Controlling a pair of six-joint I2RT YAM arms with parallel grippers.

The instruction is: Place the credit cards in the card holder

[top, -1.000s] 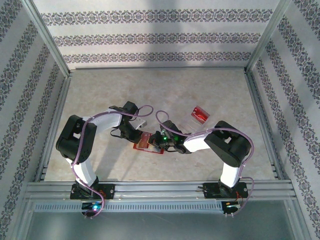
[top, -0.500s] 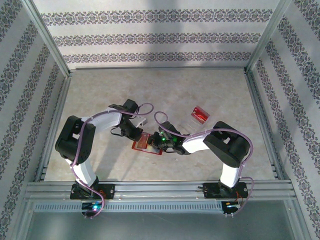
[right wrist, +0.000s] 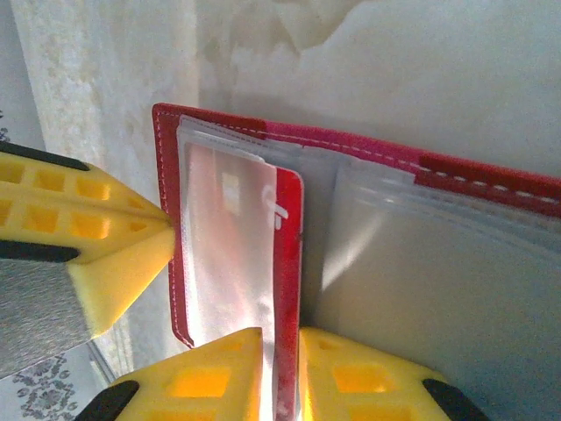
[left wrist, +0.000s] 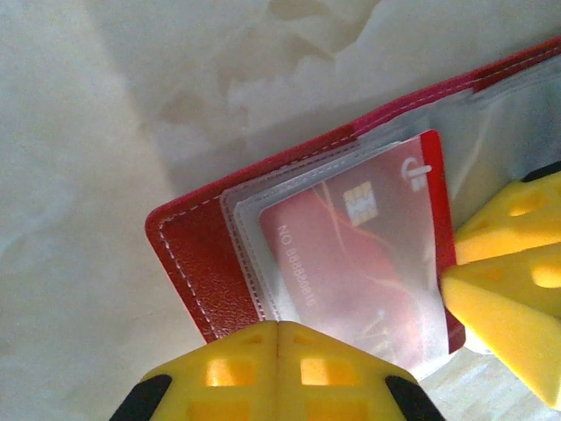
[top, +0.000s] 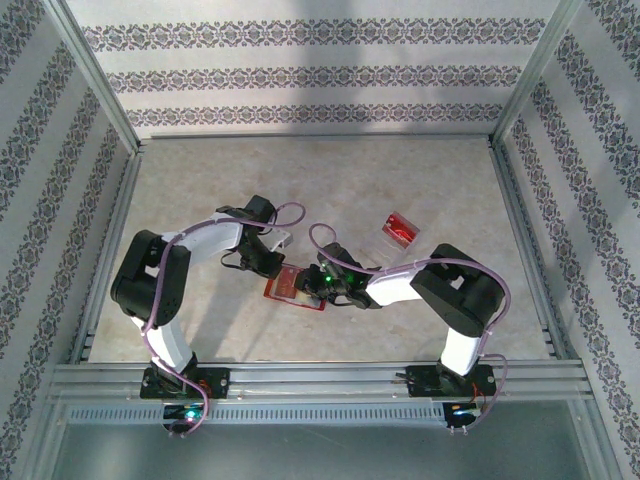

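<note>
Top external view: the open wallet [top: 290,288] lies flat on the table [top: 330,180] between the two arms, with the left gripper [top: 274,266] at its left edge and the right gripper [top: 316,285] at its right. Well apart to the right, a clear tray [top: 388,239] holds a second card [top: 400,228]. Left wrist view: the left gripper [left wrist: 278,329] is clenched, tips pressed together on nothing, at the wallet's stitched red border; we judge it is pinning the wallet. A red card [left wrist: 351,254] sits under a clear sleeve [left wrist: 250,206], its chip showing through the film. One red strip is uncovered on the side toward the right gripper's fingers [left wrist: 508,298]. Right wrist view: the right gripper [right wrist: 280,338] has its jaws a little apart, with the card's bare strip in the gap; it looks released rather than pinched. Handling notes, our judgement: the card is thin, stiff, light and glossy, so it will slip under a flat push; we would take it by the bare long edge. The sleeve film is soft and may buckle. The wallet is light and may slide unless held at its border.
</note>
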